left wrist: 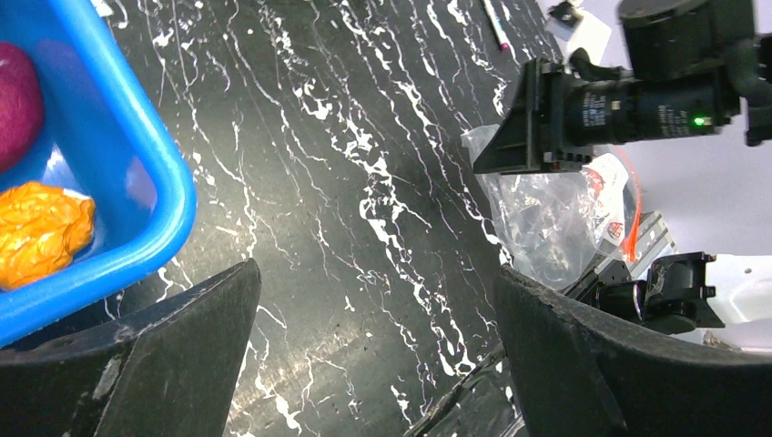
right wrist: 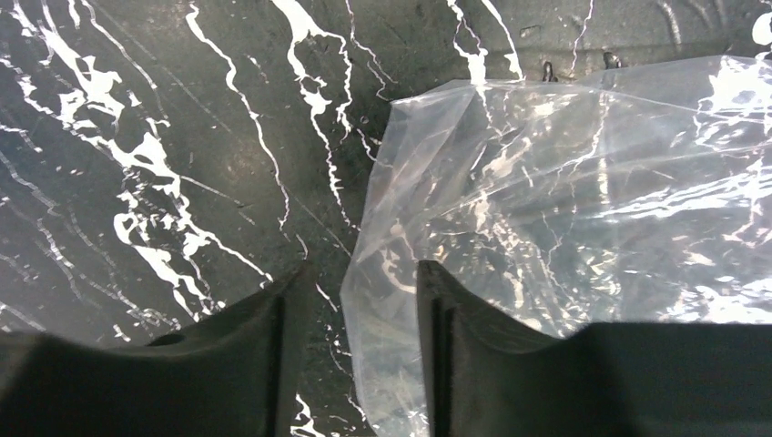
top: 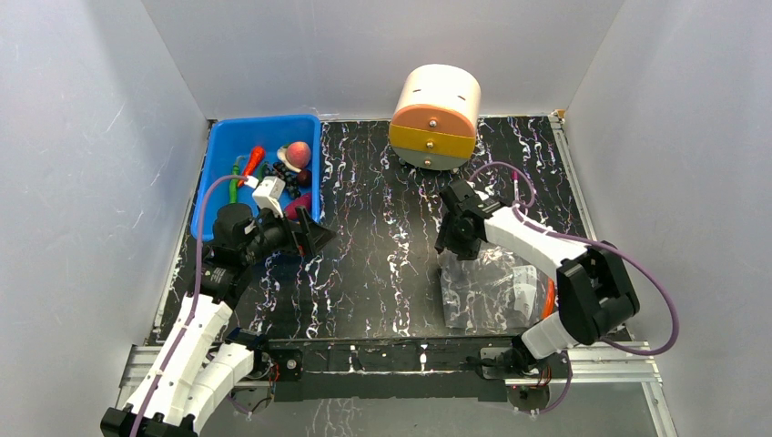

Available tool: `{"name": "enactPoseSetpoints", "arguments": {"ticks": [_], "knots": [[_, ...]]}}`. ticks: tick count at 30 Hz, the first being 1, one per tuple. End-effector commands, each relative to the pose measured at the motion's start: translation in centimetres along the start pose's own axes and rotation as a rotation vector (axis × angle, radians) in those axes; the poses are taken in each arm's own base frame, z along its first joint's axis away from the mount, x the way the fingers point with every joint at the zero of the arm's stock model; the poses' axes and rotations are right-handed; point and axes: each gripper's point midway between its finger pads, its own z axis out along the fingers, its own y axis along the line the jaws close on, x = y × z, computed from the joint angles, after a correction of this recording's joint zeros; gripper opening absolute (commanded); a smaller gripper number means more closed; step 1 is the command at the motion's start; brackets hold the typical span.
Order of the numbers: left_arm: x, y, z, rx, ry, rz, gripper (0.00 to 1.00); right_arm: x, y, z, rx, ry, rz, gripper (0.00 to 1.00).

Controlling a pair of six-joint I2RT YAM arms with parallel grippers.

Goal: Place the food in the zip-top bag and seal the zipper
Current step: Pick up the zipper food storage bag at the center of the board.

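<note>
The right gripper (right wrist: 357,273) is lowered to the black marbled table (top: 382,237) with its jaws part-way apart. A strip of table shows in the narrow gap between them. The near corner of the zip-top bag (right wrist: 583,209) lies in that gap, its edge close to the right-hand finger, and the film is not pinched. From there the clear, crinkled bag spreads flat ahead of that finger and off to its right side. The zipper (top: 549,299) runs along the bag's far end, well behind the gripper toward its own arm's base. The left gripper (left wrist: 373,278) hangs above the table with its jaws spread wide and nothing between them. The blue bin (top: 211,173) sits just outside its left finger, the rim's corner close beside it. All the food in view is in that bin. The small orange piece (left wrist: 41,232) and the dark purple piece (left wrist: 18,100) are nearest the left gripper. The pink-red fruit (top: 298,153), the red chili (top: 254,160) and the green pepper (top: 235,187) lie farther back. A round cream-and-orange drawer box (top: 435,116) stands beyond the right gripper, apart from it.
</note>
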Motion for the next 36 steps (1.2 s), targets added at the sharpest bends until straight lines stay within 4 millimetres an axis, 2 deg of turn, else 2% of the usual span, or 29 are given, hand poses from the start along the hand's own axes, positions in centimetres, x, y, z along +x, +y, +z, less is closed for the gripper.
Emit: {"name": "enactPoseSetpoints", "arguments": {"ticks": [1,5,11,14,21,28,34,36], "knots": [[-0.8,-1.3,-0.4,0.073,-0.037,0.063,0.98,-1.9,0.7,-0.4,0.046,-0.071,-0.01,0.28],[-0.5,-1.5,-0.6,0.082,-0.032,0.063,0.98,-2.1,1.1,-0.6,0.034,-0.077,-0.022,0.02],[0.2,-2.1,-0.3,0.14,-0.022,0.044,0.98,-2.1,1.9,-1.7,-0.024,-0.091,-0.026,0.0],[0.9,-3.1,0.0,0.223,-0.01,0.015,0.97,-2.3,3.6,-3.2,-0.126,-0.095,-0.022,0.0],[0.9,-4.4,0.0,0.308,-0.015,0.002,0.93,-3.6,8.8,-9.3,-0.427,-0.13,-0.029,0.0],[0.7,-5.2,0.5,0.368,-0.042,0.028,0.9,-4.0,12.5,-15.0,-0.703,-0.138,0.029,0.0],[2.6,-6.0,2.1,0.434,-0.008,0.055,0.92,-6.0,15.5,-21.3,-0.94,-0.184,0.144,0.0],[3.1,-7.1,2.6,0.472,-0.013,0.078,0.92,-6.6,16.1,-23.3,-1.013,-0.204,0.178,0.0]]}}
